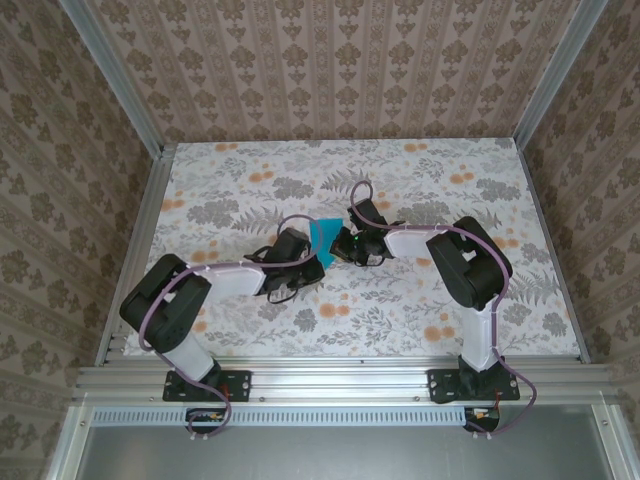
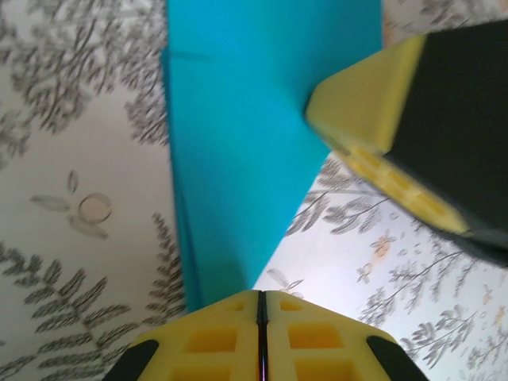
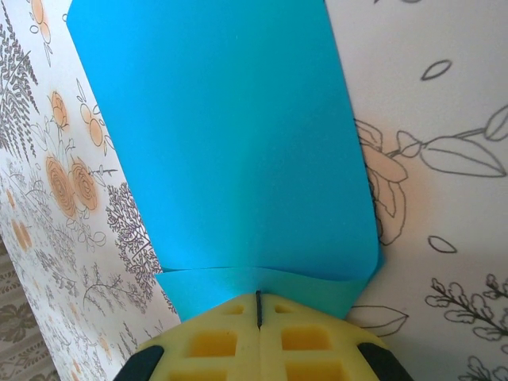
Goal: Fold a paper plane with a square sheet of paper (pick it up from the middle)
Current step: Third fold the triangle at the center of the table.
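While both arms meet over it, the teal-blue sheet of paper (image 1: 322,243) sits near the middle of the floral counter (image 1: 250,180), folded so that it narrows toward one end. The left fingers (image 2: 214,341) are clamped together on that narrow tip, at 6 o'clock in the left wrist view. The right fingers (image 3: 305,341) are pinched onto a wider edge, where a creased flap turns over. From above, the left fingers lie at the sheet's 7 o'clock and the right fingers at its 3 o'clock. One yellow right finger touches the paper at 2 o'clock in the left wrist view.
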### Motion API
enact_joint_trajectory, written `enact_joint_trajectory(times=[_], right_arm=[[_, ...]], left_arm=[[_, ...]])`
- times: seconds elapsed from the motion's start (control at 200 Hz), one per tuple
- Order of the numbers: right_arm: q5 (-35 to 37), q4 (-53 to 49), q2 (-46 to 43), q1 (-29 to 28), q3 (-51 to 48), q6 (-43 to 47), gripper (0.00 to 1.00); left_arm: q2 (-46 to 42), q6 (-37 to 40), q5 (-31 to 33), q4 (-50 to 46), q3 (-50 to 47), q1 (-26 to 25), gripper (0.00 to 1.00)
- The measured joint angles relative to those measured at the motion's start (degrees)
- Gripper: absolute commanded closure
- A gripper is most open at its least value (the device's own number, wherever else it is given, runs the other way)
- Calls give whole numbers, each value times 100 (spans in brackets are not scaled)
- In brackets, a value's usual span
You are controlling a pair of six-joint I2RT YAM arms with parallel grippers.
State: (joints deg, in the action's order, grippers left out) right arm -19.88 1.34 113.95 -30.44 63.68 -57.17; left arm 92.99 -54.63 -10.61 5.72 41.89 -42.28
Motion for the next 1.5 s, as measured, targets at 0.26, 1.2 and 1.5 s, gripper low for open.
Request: enact_joint_trajectory(times=[0.26, 1.2, 1.5], right_arm=[[-2, 0, 0, 7, 2, 0, 95], [-402, 319, -109, -258, -321, 238, 96], [-986, 356, 50, 525, -247, 435, 95]], left_arm=[[262, 39, 129, -101, 267, 0, 94], [378, 15, 188, 24, 98, -2, 100], [400, 17, 125, 149, 52, -13, 100]])
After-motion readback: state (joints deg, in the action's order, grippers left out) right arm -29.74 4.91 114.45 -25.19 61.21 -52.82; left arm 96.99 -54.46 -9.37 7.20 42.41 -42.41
